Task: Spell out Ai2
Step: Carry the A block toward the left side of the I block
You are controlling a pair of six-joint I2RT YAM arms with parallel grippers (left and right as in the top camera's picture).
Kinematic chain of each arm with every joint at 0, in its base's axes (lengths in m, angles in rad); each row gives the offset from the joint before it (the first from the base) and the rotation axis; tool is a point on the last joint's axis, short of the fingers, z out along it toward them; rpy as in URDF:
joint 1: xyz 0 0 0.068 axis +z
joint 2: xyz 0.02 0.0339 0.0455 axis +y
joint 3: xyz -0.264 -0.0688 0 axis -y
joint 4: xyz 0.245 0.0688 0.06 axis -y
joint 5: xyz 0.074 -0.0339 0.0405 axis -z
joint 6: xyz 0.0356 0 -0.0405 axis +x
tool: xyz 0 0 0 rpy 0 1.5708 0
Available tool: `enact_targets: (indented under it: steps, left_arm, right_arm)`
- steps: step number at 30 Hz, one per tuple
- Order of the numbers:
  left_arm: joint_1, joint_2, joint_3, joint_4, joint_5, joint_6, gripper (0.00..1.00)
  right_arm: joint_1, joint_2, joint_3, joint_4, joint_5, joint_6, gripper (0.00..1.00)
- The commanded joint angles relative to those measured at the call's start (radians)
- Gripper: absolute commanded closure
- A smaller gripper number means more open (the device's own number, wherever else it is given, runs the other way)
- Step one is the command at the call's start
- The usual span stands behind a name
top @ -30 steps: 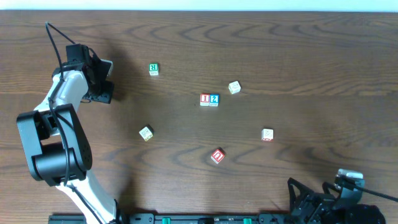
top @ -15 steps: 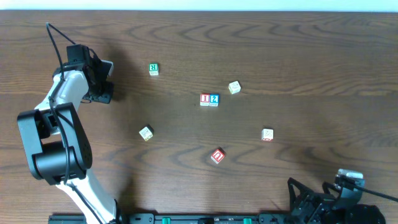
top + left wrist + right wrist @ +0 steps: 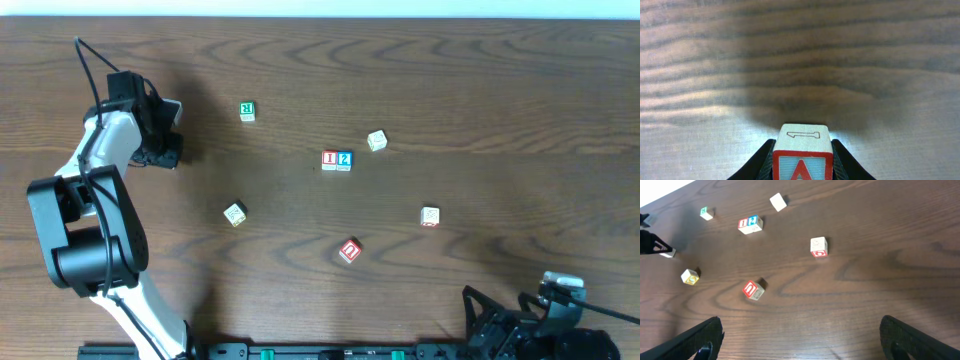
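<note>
My left gripper is at the far left of the table, shut on the red "A" cube, which fills the bottom of the left wrist view. The red "I" cube and the blue "2" cube sit side by side, touching, at the table's middle; they also show in the right wrist view as the "I" cube and the "2" cube. My right gripper is open and empty at the front right, far from the cubes.
A green "R" cube lies at the back left. A red cube with a curved letter lies in front of the middle. Plain cubes lie to the right of the "2" cube, at the right and at the left.
</note>
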Motion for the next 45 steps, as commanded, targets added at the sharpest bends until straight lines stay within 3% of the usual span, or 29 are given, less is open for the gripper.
enact_targets:
  steps: [1,10,12,16,19,22,29,34,40,45]
  left_arm:
    - [0.0,0.017,0.085,-0.041,-0.006,-0.034,0.74]
    - [-0.089,0.017,0.418,-0.244,0.078,-0.22,0.85]
    - [-0.149,0.017,0.476,-0.254,0.077,-0.267,0.94]
    - [-0.314,0.017,0.511,-0.223,0.069,-0.363,0.94]
    - [-0.433,0.034,0.51,-0.194,0.017,-0.543,0.94]
    - [-0.523,0.066,0.51,-0.183,-0.048,-0.65,0.94]
    - [-0.658,0.192,0.509,-0.225,-0.043,-0.683,0.94]
    - [-0.679,0.217,0.509,-0.226,-0.04,-0.762,0.94]
    - [-0.679,0.209,0.509,-0.264,-0.037,-0.739,0.94]
    - [-0.679,0.143,0.509,-0.33,-0.127,-0.707,0.94]
  right_arm:
    - [0.003,-0.005,0.001,-0.004,0.004,0.014,0.01]
    - [0.003,-0.005,0.001,-0.004,0.004,0.014,0.01]
    - [0.003,-0.005,0.001,-0.004,0.004,0.014,0.01]
    - [0.003,-0.005,0.001,-0.004,0.004,0.014,0.01]
    - [0.003,-0.005,0.001,-0.004,0.004,0.014,0.01]
    - [0.003,-0.005,0.001,-0.004,0.004,0.014,0.01]
    - [0.003,-0.005,0.001,-0.004,0.004,0.014,0.01]
    - [0.003,-0.005,0.001,-0.004,0.004,0.014,0.01]
    - [0.003,-0.005,0.001,-0.004,0.004,0.014,0.01]
    - [0.003,-0.005,0.001,-0.004,0.004,0.014,0.01]
